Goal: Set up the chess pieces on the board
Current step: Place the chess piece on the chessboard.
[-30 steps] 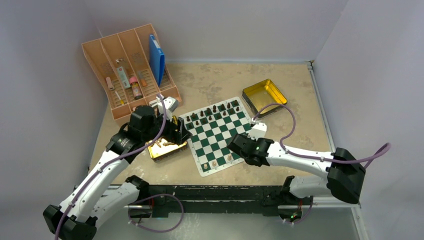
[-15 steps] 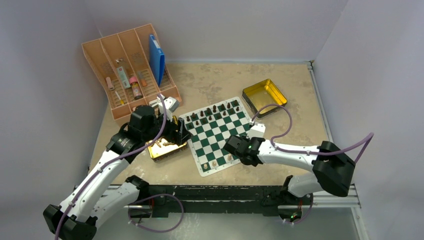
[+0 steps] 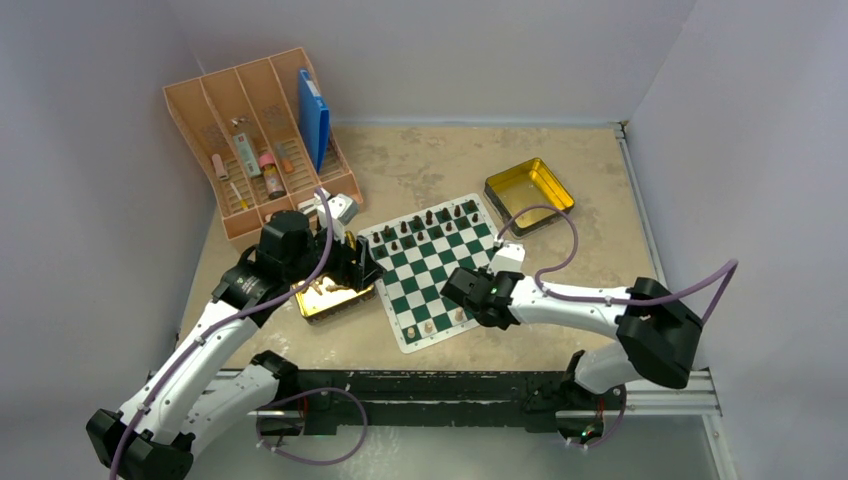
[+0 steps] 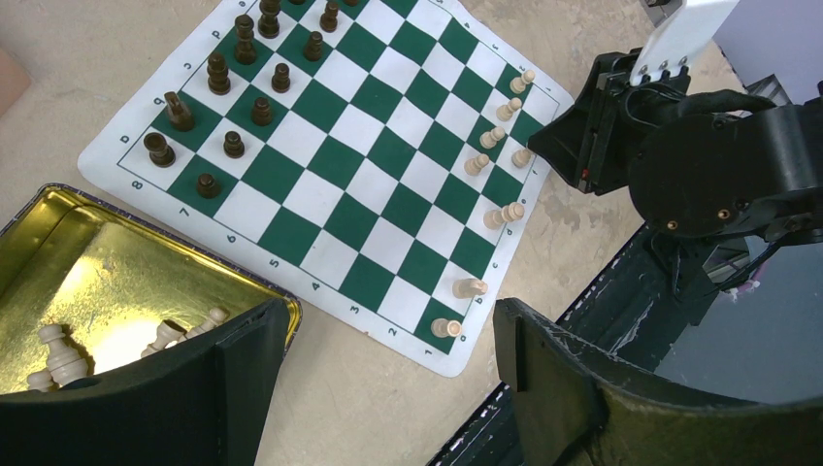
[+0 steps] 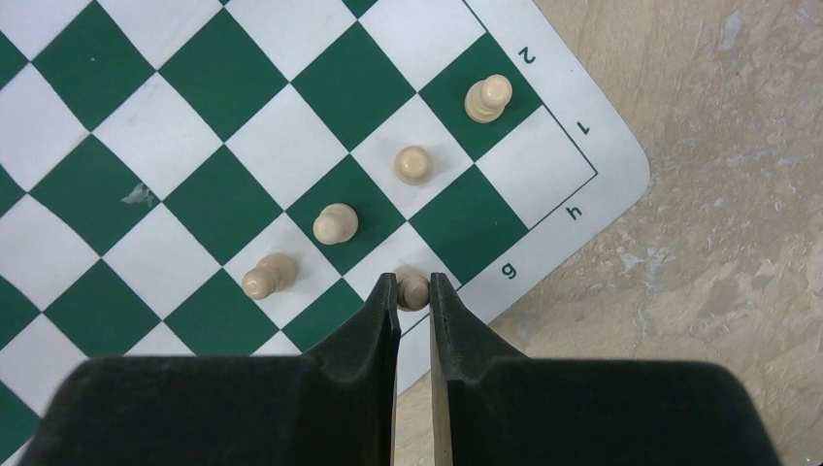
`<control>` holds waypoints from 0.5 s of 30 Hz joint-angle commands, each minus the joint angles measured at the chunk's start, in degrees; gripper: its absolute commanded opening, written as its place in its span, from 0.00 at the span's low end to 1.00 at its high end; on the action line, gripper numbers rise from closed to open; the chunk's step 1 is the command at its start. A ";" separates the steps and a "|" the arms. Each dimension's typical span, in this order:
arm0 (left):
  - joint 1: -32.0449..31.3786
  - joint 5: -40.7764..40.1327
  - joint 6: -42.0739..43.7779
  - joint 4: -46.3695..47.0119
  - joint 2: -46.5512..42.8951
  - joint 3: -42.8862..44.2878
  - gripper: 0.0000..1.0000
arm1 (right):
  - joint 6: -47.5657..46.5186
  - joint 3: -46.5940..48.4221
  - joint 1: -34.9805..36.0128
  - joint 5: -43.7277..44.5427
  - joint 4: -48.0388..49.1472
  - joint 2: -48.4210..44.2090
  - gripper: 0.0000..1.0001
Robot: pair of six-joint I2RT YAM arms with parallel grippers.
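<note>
The green and white board (image 3: 430,265) lies mid-table. Several tan chess pieces (image 4: 469,287) stand along its near edge. My right gripper (image 5: 414,291) is shut on one tan chess piece (image 5: 412,285) over the white square by the letter g, at the board's near right corner. Other tan pieces (image 5: 336,223) stand just ahead of it. My left gripper (image 4: 388,330) hangs open and empty over bare table between the board's corner and a gold tin (image 4: 116,262) that holds more tan pieces (image 4: 60,349).
Dark brown chessmen (image 3: 430,218) fill the board's far rows. A second gold tin (image 3: 528,193) sits beyond the board's right corner. An orange divided organizer (image 3: 260,140) with bottles and a blue case stands at the back left.
My right arm has shifted left and slightly forward over the board's near right corner, its grip unchanged. The left arm has not moved.
</note>
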 commanded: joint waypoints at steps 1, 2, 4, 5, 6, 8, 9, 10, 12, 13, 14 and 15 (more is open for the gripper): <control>-0.18 0.65 0.02 2.89 -0.62 -0.05 0.77 | 0.29 1.80 0.41 3.66 -0.86 1.84 0.12; -0.18 0.65 -0.02 2.97 -0.62 -0.06 0.77 | 0.59 1.97 0.38 3.92 -1.31 2.21 0.13; -0.18 0.65 -0.04 3.06 -0.66 -0.07 0.77 | 1.41 2.32 0.48 4.49 -2.42 2.68 0.13; -0.16 0.65 -0.06 3.09 -0.62 -0.10 0.77 | 1.55 2.43 0.51 4.63 -2.50 2.71 0.13; -0.18 0.65 -0.04 3.10 -0.54 -0.07 0.77 | 1.41 2.41 0.58 4.66 -2.39 2.64 0.13; -0.17 0.65 0.00 2.99 -0.45 -0.05 0.77 | 0.79 2.51 0.66 4.51 -1.69 2.61 0.16; -0.20 0.65 0.02 2.98 -0.44 -0.06 0.77 | 0.56 2.59 0.63 4.35 -1.50 2.62 0.18; -0.14 0.65 0.02 2.93 -0.49 -0.05 0.77 | 0.36 2.76 0.67 4.13 -1.37 2.74 0.20; -0.18 0.50 0.02 2.95 -0.61 -0.05 0.77 | 0.19 3.05 0.84 3.61 -1.10 2.92 0.24; -0.18 0.55 0.02 2.97 -0.71 -0.10 0.77 | 0.19 3.16 1.04 3.44 -1.01 2.96 0.27; -0.18 0.56 0.02 3.00 -0.71 -0.07 0.77 | 0.10 3.25 1.13 3.17 -0.84 2.97 0.29; -0.18 0.56 0.02 2.98 -0.66 -0.10 0.77 | 0.03 3.29 1.26 2.93 -0.53 2.86 0.31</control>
